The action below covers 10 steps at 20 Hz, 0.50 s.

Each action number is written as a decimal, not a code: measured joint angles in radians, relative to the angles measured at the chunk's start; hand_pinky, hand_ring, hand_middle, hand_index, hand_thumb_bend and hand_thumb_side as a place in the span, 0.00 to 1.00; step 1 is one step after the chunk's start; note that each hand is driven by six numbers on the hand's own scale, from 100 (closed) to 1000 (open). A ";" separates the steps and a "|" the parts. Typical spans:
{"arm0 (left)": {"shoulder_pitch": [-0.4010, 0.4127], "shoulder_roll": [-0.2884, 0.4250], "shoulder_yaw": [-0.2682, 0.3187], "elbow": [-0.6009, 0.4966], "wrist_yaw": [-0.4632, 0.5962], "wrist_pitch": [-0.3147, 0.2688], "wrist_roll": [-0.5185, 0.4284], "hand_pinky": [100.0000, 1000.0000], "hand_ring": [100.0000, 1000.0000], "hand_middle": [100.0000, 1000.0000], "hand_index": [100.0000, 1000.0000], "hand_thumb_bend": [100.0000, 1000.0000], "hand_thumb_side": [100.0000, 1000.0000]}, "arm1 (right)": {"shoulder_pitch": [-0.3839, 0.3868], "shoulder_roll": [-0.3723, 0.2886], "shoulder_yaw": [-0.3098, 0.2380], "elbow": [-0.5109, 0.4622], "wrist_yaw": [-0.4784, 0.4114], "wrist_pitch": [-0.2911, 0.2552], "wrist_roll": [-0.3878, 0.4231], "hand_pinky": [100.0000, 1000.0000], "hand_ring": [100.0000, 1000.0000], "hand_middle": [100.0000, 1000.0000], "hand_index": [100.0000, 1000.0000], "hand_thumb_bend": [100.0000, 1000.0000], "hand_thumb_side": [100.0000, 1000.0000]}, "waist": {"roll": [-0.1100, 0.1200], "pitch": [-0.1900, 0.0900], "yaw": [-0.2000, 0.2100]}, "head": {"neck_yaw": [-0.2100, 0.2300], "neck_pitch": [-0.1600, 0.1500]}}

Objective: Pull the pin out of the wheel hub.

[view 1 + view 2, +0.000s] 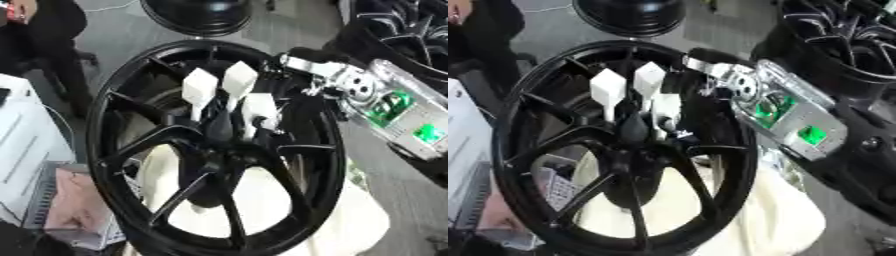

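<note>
Left eye view has the right hand [229,97] reaching in from 2 o'clock, fingers at the black wheel hub [214,145], but the pin isn't discernible; if it's in the grip, next it needs a straight pull outward.

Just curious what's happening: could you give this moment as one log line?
right robot hand: at wheel hub, fingers near centre | pin: not discernible | left robot hand: not in view
</note>
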 measured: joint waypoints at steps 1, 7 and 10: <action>0.000 0.000 0.000 0.000 0.000 0.000 0.000 0.80 0.76 0.61 0.82 0.00 0.55 | 0.001 0.000 0.000 0.000 -0.006 0.003 -0.003 0.83 0.63 0.52 0.60 0.28 0.00 | -0.001 0.000 0.000 | 0.000 0.000; 0.000 0.000 0.000 0.000 -0.001 0.000 0.000 0.80 0.76 0.61 0.82 0.00 0.55 | 0.003 0.000 0.000 0.000 -0.030 0.017 -0.017 0.83 0.60 0.48 0.55 0.22 0.00 | -0.003 0.001 0.001 | 0.000 0.000; 0.000 0.000 0.000 0.000 -0.001 0.000 0.000 0.80 0.76 0.61 0.82 0.00 0.55 | 0.004 0.002 0.000 0.000 -0.035 0.023 -0.023 0.84 0.60 0.47 0.54 0.20 0.00 | -0.003 0.001 0.001 | 0.000 0.000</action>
